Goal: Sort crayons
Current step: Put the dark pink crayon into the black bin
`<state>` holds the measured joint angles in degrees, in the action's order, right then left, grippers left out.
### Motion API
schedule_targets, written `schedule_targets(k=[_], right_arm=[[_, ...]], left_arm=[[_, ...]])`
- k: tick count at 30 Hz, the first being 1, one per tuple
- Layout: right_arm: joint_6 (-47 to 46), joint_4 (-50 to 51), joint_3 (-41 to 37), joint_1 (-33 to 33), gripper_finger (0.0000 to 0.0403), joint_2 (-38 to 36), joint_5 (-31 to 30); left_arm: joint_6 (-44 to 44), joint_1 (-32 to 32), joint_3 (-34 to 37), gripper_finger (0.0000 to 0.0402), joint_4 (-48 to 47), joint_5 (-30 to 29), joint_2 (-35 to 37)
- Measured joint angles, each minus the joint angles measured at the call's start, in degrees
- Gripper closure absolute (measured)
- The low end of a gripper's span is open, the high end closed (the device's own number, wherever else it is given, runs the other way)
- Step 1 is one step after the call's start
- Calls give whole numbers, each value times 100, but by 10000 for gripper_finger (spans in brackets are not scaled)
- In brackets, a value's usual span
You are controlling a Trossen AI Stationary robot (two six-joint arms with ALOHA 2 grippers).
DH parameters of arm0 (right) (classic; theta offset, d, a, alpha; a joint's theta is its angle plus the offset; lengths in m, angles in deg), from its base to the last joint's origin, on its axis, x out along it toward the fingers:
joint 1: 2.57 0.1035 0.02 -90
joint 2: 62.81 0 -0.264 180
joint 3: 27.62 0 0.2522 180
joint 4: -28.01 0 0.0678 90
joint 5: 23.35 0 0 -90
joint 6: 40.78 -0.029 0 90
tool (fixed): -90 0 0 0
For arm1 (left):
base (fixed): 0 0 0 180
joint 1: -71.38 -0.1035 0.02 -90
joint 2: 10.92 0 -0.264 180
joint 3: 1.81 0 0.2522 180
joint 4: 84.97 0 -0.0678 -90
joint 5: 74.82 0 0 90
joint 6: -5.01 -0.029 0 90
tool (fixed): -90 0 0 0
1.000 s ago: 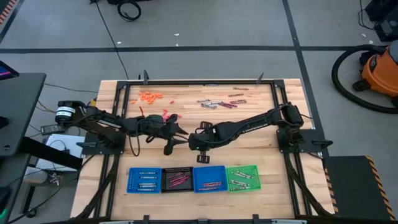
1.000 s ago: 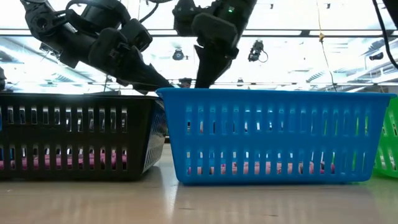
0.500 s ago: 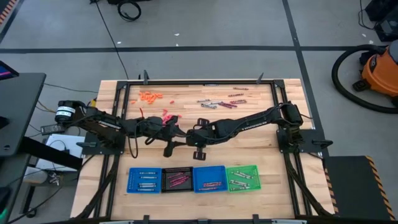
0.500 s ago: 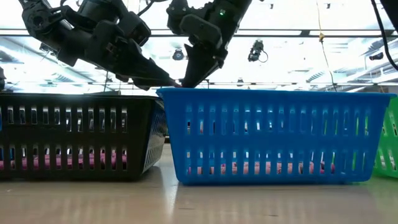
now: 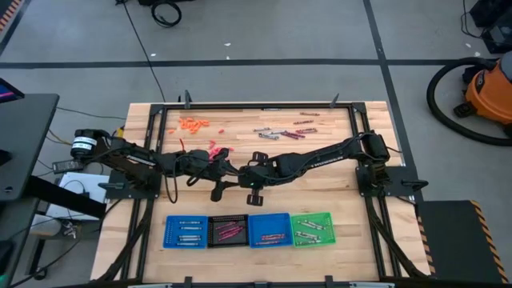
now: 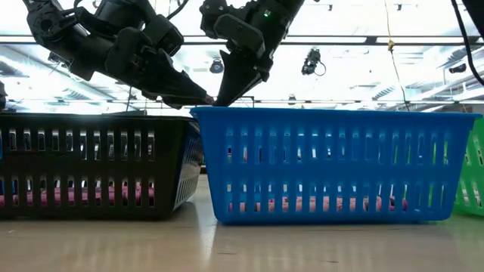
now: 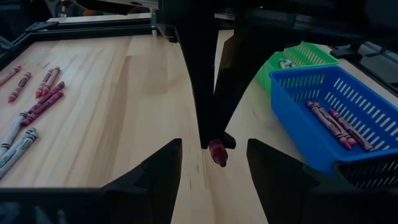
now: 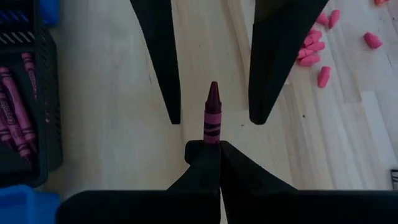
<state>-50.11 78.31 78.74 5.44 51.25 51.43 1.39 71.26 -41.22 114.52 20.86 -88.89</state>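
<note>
The right gripper [image 8: 212, 149] is seen clamped on a maroon crayon [image 8: 212, 115], which is held by one end with its tip projecting forward. The left gripper [image 7: 211, 163] is part open, a finger on either side of that crayon without touching it. Both grippers meet above the table [image 5: 336, 180] centre, at 12 o'clock from the tray row. Four trays are lined along the 6 o'clock edge: blue tray [image 5: 185, 231], black tray [image 5: 227, 231], second blue tray [image 5: 269, 230], green tray [image 5: 310, 228], each with crayons inside. Loose crayons [image 5: 280, 132] are scattered at 12 to 1 o'clock of the grippers. Orange bits [image 5: 193, 124] lie at 11 o'clock, pink bits [image 5: 219, 150] just beside the left gripper.
</note>
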Motion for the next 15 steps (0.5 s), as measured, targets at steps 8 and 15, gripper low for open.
schedule_targets(k=[8, 15], right_arm=[[-11, -93, 0, -2, 396, 0, 1], [-13, -131, 0, -7, 396, 0, 4]], left_arm=[[-2, 0, 0, 281, -4, 0, 0], [0, 2, 0, 349, -21, -116, 0]])
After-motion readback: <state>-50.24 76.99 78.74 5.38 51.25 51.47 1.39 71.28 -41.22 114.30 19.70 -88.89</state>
